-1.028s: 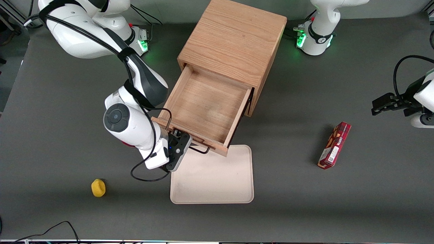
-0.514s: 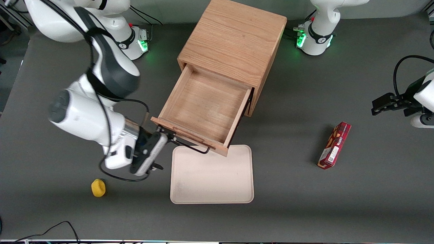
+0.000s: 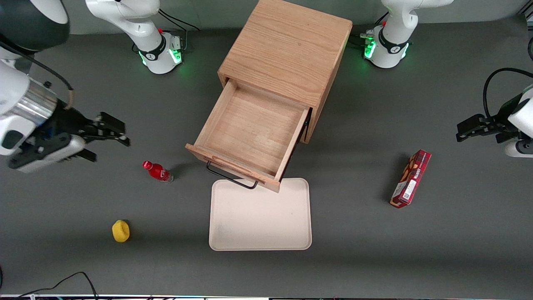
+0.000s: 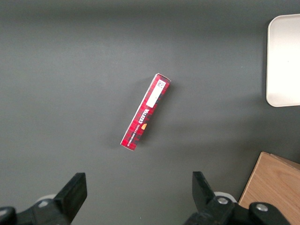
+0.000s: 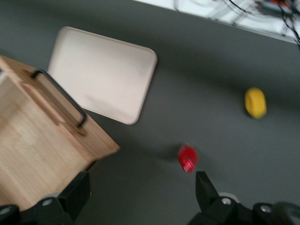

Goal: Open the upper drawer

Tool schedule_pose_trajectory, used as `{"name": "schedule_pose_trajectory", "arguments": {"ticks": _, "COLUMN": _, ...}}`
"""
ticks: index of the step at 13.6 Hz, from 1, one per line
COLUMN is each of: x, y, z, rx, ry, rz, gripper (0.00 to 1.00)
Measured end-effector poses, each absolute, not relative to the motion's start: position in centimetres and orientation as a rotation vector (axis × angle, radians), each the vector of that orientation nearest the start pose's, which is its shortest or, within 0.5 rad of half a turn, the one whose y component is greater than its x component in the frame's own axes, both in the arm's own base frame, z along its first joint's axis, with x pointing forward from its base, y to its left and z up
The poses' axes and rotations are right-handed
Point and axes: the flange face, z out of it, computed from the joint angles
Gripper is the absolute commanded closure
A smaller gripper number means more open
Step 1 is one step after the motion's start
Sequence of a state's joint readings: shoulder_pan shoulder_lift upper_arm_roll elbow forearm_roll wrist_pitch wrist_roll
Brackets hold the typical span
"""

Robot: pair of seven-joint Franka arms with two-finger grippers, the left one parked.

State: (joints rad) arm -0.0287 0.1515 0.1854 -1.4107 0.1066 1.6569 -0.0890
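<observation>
Upper drawer (image 3: 254,137) sits pulled fully out of the oak cabinet (image 3: 287,54), handle (image 3: 231,178) facing the camera; gripper (image 3: 106,139), jaws apart and empty, hangs well clear toward the working arm's end of the bench.

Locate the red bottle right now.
Front view: the red bottle stands on the table beside the open upper drawer, toward the working arm's end, between the drawer and the open, empty gripper.

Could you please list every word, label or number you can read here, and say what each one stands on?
"WALKERS" (likely; small): white brand lettering on the red tartan box.
White sticker on the same box: print too small to read.
Red bottle: label too small to read.
Upper drawer, cream tray, yellow object: no text.
The gripper, jaws open, toward the working arm's end: no readable marking.
</observation>
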Motion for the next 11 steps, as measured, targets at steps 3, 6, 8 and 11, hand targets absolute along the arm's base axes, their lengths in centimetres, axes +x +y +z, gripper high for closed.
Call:
{"name": "schedule_pose_trajectory", "arguments": {"ticks": 3, "x": 56.9, "y": 5.5, "z": 61.3, "rx": -3.078, "ry": -0.121, "rz": -0.014, "gripper": 0.0}}
{"name": "schedule_pose_trajectory", "arguments": {"ticks": 6, "x": 55.3, "y": 4.4, "z": 61.3, "rx": -3.174, "ry": -0.018, "rz": -0.013, "gripper": 0.0}}
{"name": "schedule_pose_trajectory", "arguments": {"ticks": 8, "x": 55.2, "y": 4.3, "z": 61.2, "rx": -3.19, "ry": -0.006, "rz": -0.025, "gripper": 0.0}}
{"name": "schedule_pose_trajectory", "arguments": {"ticks": 11, "x": 55.3, "y": 4.4, "z": 61.2, "rx": -3.182, "ry": 0.014, "rz": -0.027, "gripper": 0.0}}
